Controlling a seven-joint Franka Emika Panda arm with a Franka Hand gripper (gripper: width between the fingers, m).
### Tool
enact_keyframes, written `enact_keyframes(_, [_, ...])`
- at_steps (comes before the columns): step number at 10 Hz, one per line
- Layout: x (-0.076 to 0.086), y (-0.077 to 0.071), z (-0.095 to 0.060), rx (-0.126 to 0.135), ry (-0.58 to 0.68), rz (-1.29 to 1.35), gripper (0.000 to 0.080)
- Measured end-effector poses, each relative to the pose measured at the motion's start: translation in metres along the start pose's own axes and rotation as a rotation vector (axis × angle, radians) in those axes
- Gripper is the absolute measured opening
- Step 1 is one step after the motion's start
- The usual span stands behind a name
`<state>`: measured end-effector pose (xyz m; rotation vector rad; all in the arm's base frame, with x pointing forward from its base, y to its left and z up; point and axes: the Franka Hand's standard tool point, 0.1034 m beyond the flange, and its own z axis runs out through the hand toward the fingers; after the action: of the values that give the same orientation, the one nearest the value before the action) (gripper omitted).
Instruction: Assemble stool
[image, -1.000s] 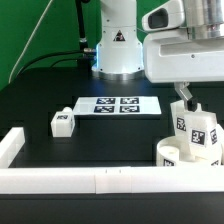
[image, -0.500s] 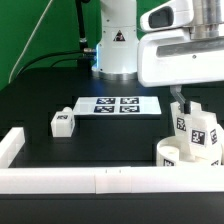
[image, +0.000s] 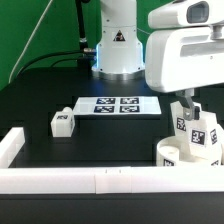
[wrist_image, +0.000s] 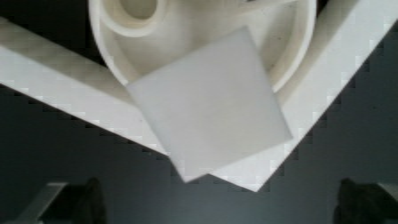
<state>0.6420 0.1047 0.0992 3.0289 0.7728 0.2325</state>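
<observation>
At the exterior view's right, the round white seat disc (image: 168, 156) is set against the long front rail (image: 100, 181). Tagged legs (image: 202, 137) are stood upright on it. Just above them, the gripper (image: 188, 102) is held with nothing pinched. A third leg (image: 63, 121) is laid well apart on the black table (image: 120, 145), near the marker board (image: 118, 104).

In the wrist view, a flat white leg face (wrist_image: 205, 110) is shown over the seat disc (wrist_image: 169, 45). The dark fingertips (wrist_image: 71, 197) are spread wide apart and touch nothing.
</observation>
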Motion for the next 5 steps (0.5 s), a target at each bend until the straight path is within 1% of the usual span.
enact_keyframes(2, [-0.003,0.002,0.002,-0.018,-0.019,-0.153,0.0649])
enact_keyframes(3, [-0.008,-0.001,0.009,-0.017,-0.049,-0.198,0.0649])
enact_keyframes(4, [-0.013,-0.004,0.016,-0.003,-0.079,-0.173,0.0649])
enact_keyframes(5, [-0.014,-0.004,0.02,-0.005,-0.082,-0.174,0.0649])
